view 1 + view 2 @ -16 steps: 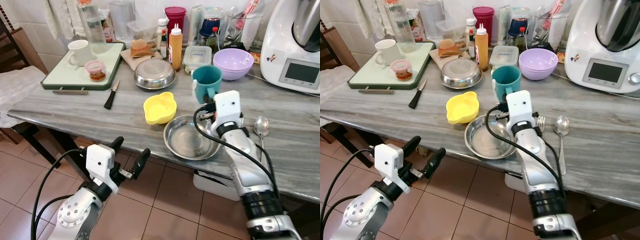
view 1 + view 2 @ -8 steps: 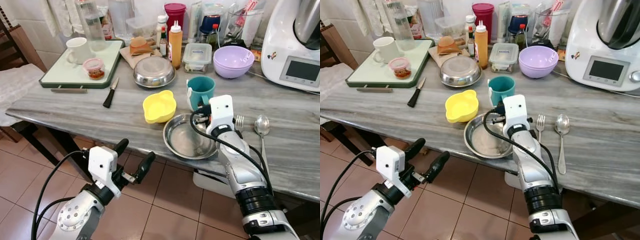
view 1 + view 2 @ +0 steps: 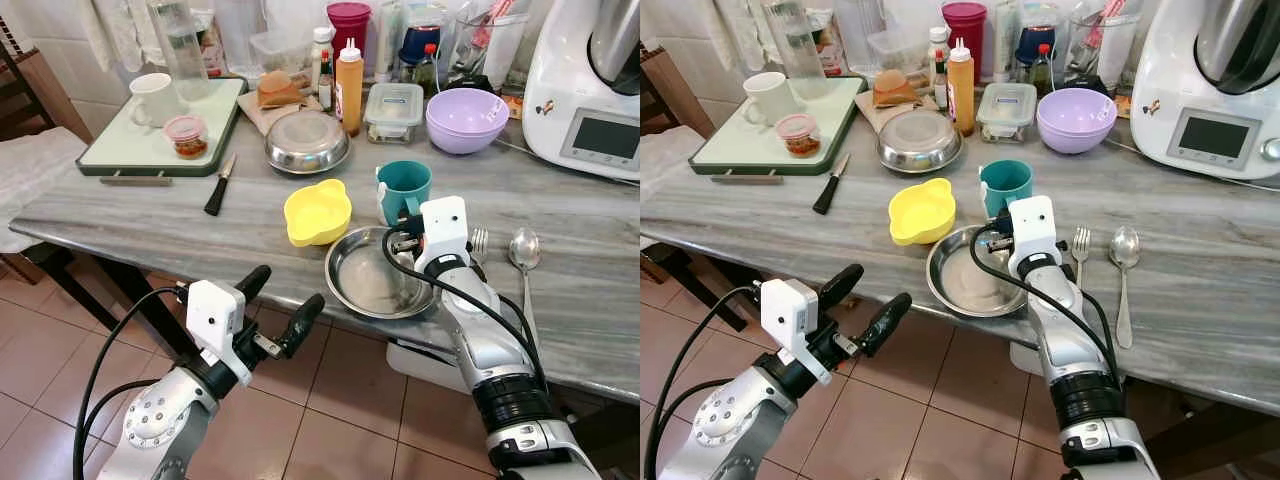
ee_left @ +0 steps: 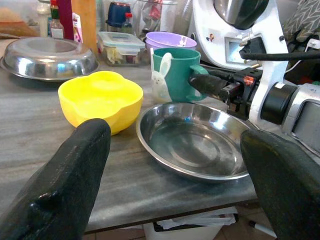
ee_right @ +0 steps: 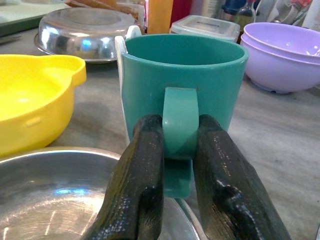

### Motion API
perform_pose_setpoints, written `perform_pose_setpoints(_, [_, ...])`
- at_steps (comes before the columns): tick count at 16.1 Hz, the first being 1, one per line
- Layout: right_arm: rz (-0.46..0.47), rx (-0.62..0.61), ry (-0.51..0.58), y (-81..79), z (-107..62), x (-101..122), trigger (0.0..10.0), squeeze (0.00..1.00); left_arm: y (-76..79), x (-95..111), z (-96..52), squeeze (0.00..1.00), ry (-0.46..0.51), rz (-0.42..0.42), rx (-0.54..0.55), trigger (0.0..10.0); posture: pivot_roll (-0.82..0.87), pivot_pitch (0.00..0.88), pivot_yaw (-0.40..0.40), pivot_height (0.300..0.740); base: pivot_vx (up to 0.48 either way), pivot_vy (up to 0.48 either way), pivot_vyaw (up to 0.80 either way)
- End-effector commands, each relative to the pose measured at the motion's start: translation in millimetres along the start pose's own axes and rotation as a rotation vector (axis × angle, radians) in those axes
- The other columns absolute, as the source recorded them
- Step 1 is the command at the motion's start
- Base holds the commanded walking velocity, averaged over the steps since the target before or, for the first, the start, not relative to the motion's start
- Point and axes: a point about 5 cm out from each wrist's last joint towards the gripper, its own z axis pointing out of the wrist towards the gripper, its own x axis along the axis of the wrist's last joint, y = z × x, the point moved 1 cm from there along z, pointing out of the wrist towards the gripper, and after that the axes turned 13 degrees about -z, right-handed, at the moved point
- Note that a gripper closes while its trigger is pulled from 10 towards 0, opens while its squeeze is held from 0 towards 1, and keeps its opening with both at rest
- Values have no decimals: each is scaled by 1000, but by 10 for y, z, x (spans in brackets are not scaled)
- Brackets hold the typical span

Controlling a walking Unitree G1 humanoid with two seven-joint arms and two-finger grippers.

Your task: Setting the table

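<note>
A teal mug (image 3: 404, 186) stands on the grey marble counter (image 3: 150, 215), just behind a shallow steel plate (image 3: 372, 280). My right gripper (image 5: 179, 131) is shut on the mug's handle (image 5: 179, 120), one black finger pressing each side. A yellow bowl (image 3: 318, 211) sits to the left of the plate. To the right of the plate lie a fork (image 3: 478, 240) and a spoon (image 3: 523, 250). My left gripper (image 3: 276, 306) is open, in front of and slightly above the counter's near edge, pointing towards the plate (image 4: 187, 142).
At the back left is a green tray (image 3: 130, 150) with a white mug (image 3: 155, 98), and a knife (image 3: 217, 186) lies beside it. Further back are a covered steel dish (image 3: 306, 143), bottles, purple bowls (image 3: 466, 118) and a white appliance (image 3: 590, 90). Tiled floor lies below.
My right arm has lowered the teal mug onto the counter, just behind the plate. My left gripper has moved slightly towards the counter edge. The camera has shifted a little.
</note>
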Motion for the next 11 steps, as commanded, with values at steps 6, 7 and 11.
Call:
perform_pose_setpoints(6, [19, 24, 24, -14, 31, 35, 10000, 1000, -33, -33, -16, 0, -17, -6, 18, 10000, -61, 112, 54, 740, 0, 0, 0])
perform_pose_setpoints(7, [18, 22, 24, -4, 30, 33, 10000, 1000, -38, -37, -15, 0, -18, -5, 18, 10000, -62, 111, 54, 740, 0, 0, 0])
perform_pose_setpoints(11, [5, -2, 28, 65, 21, 46, 10000, 1000, -61, -47, -11, 0, -22, -3, 19, 10000, -65, 106, 57, 740, 0, 0, 0])
